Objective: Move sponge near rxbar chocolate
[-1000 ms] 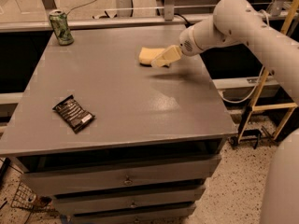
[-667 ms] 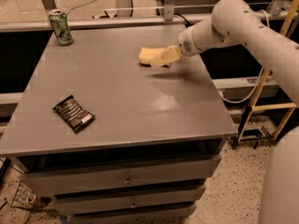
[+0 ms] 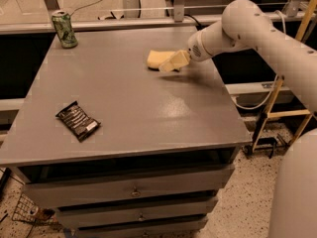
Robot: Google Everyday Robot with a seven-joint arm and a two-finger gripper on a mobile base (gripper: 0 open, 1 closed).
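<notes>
The pale yellow sponge [image 3: 156,58] lies flat on the grey table top [image 3: 133,108], at the back right. My gripper [image 3: 173,62] reaches in from the right on a white arm and sits at the sponge's right end, low over the table and overlapping the sponge's edge. The rxbar chocolate [image 3: 78,120], a flat black wrapper with a white label patch, lies near the front left of the table, far from the sponge.
A green drink can [image 3: 64,29] stands upright at the back left corner. The table is a cabinet with drawers [image 3: 133,190] below its front edge. A wooden frame [image 3: 277,115] and cables stand on the floor to the right.
</notes>
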